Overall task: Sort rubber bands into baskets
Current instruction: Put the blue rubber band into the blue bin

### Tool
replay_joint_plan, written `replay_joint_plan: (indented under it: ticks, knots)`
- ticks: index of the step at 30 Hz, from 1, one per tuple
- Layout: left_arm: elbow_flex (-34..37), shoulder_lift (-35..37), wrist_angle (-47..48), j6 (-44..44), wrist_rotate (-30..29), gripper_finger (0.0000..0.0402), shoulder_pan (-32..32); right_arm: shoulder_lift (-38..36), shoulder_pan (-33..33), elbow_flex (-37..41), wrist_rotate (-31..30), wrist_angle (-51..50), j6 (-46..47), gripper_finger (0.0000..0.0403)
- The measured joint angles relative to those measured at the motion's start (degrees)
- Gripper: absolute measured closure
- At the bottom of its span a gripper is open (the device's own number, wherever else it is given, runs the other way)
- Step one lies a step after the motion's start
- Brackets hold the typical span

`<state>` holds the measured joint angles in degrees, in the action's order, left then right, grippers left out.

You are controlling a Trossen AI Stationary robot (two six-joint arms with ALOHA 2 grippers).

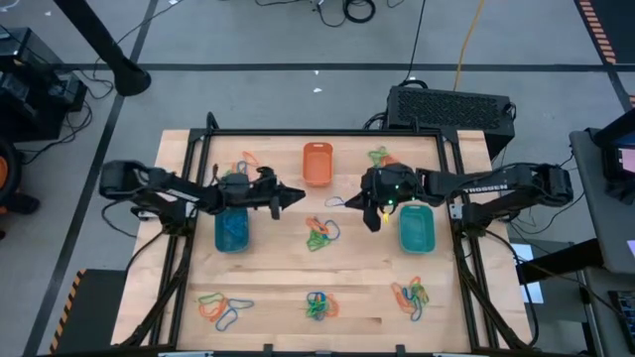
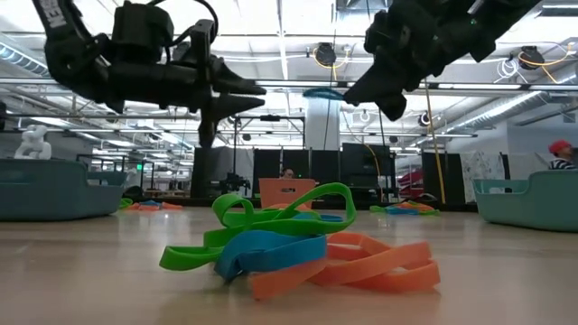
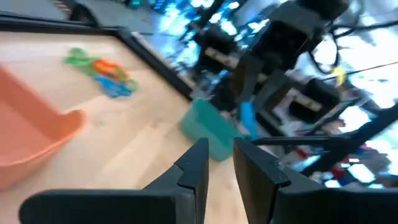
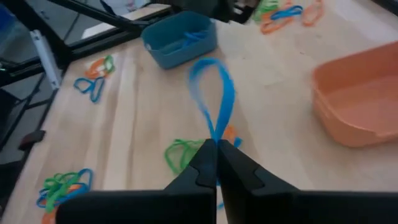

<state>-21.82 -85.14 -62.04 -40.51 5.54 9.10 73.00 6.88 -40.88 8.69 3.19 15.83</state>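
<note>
The right gripper [image 4: 217,163] pinches a blue rubber band [image 4: 214,102] looping up past its fingertips, beyond it the blue basket [image 4: 180,38], while the left gripper [image 3: 219,163], fingers slightly parted, holds nothing.

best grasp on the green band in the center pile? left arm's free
Take the green band on the part of its loop that lies clear of the blue band, probably coming straight down from above with the left gripper. It lies flat and thin on the table, tangled with others, so a side approach would likely snag neighbours.
</note>
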Motion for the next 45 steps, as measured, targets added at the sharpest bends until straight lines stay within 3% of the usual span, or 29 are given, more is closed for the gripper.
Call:
replay_joint_plan:
  ticks: [5, 17, 41, 45]
  knots:
    - [-0.7, -6.1, -9.5, -3.6, 4.7, 0.0322, -0.1, 1.6, -2.7, 0.0, -2.8, 1.9, 1.3, 0.0402]
    - [-9.1, -16.0, -9.6, -7.2, 9.2, 0.0322, -1.2, 2.1, -4.9, 0.0, -3.0, 3.0, 3.0, 0.0402]
    - [-9.7, -16.1, -9.5, -6.6, 9.2, 0.0322, -1.9, 2.1, -5.0, 0.0, -3.2, 2.4, 2.6, 0.0402]
    - [-9.7, -16.1, -9.4, -6.6, 9.0, 0.0322, -1.9, 2.1, -4.9, 0.0, -5.9, 2.7, 2.6, 0.0402]
